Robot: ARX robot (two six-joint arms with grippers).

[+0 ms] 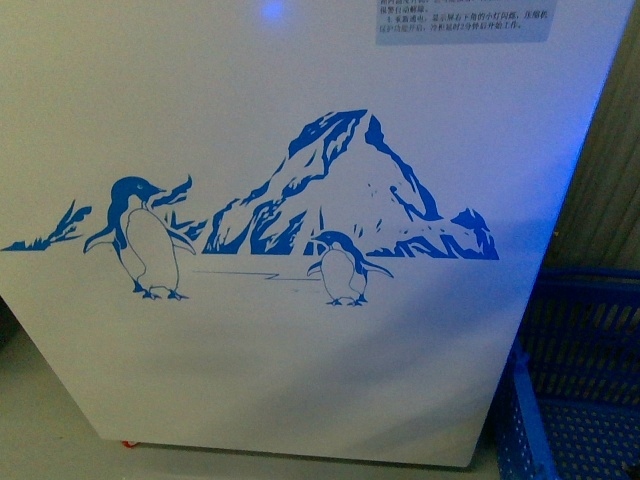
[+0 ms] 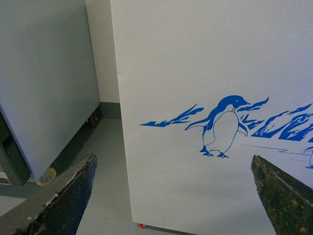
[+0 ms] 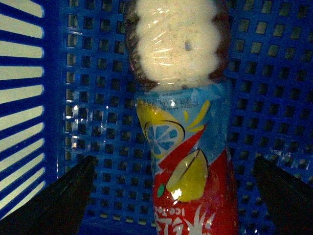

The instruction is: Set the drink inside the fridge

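The fridge (image 1: 300, 130) is a white chest with a blue penguin-and-mountain picture; its front fills the front view and shows in the left wrist view (image 2: 205, 73). Its lid and wire basket are out of view. The drink (image 3: 188, 147) is a bottle with a red, blue and yellow lemon label and foamy dark liquid, lying in a blue plastic crate (image 3: 93, 98). My right gripper (image 3: 181, 196) is open, its two fingers either side of the bottle, not touching it. My left gripper (image 2: 176, 196) is open and empty, facing the fridge's lower front.
The blue crate (image 1: 580, 380) sits on the floor right of the fridge. A grey-white cabinet (image 2: 44, 78) stands left of the fridge, with a strip of grey floor (image 2: 105, 161) between them.
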